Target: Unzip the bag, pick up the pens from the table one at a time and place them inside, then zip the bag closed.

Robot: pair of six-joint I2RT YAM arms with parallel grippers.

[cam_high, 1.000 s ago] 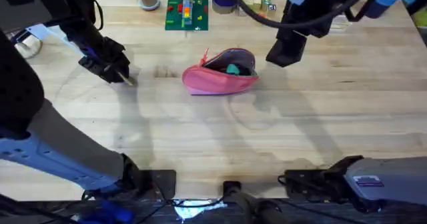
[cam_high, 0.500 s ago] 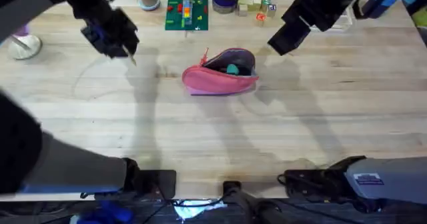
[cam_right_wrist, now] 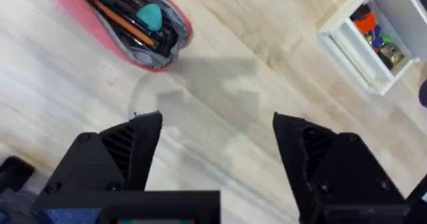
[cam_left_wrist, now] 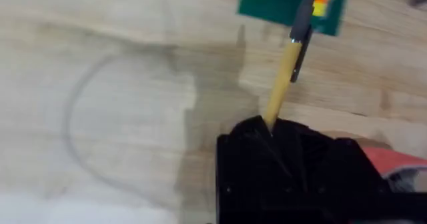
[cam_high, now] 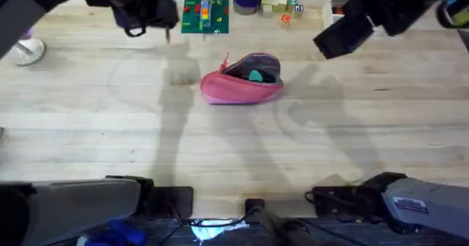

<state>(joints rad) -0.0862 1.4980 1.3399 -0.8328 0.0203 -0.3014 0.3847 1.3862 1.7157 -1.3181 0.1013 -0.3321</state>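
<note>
The left gripper (cam_left_wrist: pixel 270 127) pinches the yellowish-tan pen (cam_left_wrist: pixel 281 84) up above the table (cam_high: pixel 234 143), the right gripper (cam_right_wrist: pixel 217 137) hangs spread wide, and the pink bag (cam_high: pixel 242 79) lies unzipped between them with the orange pen (cam_right_wrist: pixel 123 23) inside.

One pink bag (cam_high: pixel 242 87) on the worktop (cam_high: pixel 234 151), mouth gaping. Two pens counted: one orange pen (cam_right_wrist: pixel 123 25) lying inside the bag, one yellowish-tan pen (cam_left_wrist: pixel 283 77) clamped in the left end effector (cam_high: pixel 167 32). One teal item (cam_right_wrist: pixel 149 15) also in the bag, kind unclear. Two end effectors: the left one, and the right end effector (cam_right_wrist: pixel 217 137) with fingers spread wide, nothing between them. Along the far edge: one green board (cam_high: pixel 204 16) with small coloured pieces on it, one cluster of small blocks (cam_high: pixel 282 4), number too blurred to count. One white box (cam_right_wrist: pixel 377 34) of small coloured bits.
</note>
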